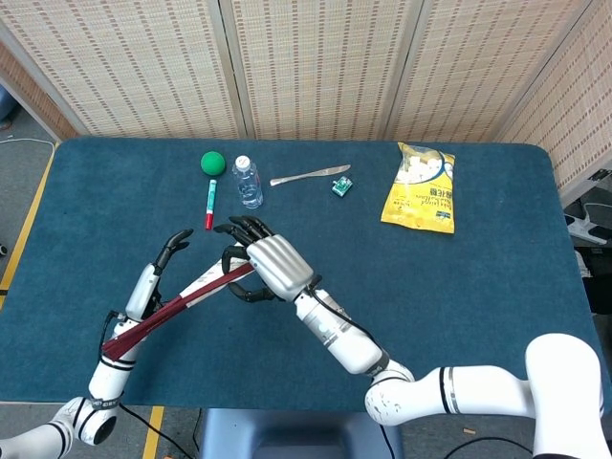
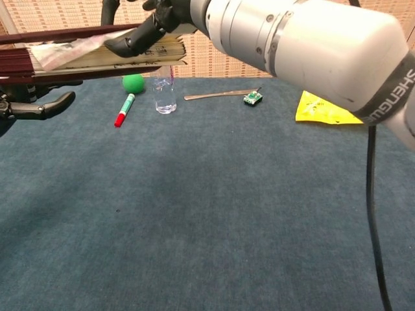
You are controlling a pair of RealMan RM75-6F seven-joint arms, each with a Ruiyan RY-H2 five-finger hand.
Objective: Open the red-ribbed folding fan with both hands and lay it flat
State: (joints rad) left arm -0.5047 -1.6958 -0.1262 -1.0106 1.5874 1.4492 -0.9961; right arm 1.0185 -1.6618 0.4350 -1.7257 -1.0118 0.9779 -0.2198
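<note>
The folding fan (image 1: 182,304) has dark red ribs and a white leaf. It is nearly closed and held off the blue table (image 1: 459,287), slanting from lower left to upper right. My right hand (image 1: 271,264) grips its upper end, dark fingers wrapped over the ribs. My left hand (image 1: 143,298) holds the lower, pivot end, with its fingers stretched away from the fan. In the chest view the fan (image 2: 84,55) crosses the top left, the right hand (image 2: 152,29) on it and the left hand (image 2: 32,107) just beneath.
At the back of the table lie a green ball (image 1: 212,163), a red marker (image 1: 209,203), a small clear bottle (image 1: 247,182), a metal utensil (image 1: 308,175), a small green item (image 1: 341,185) and a yellow snack bag (image 1: 421,188).
</note>
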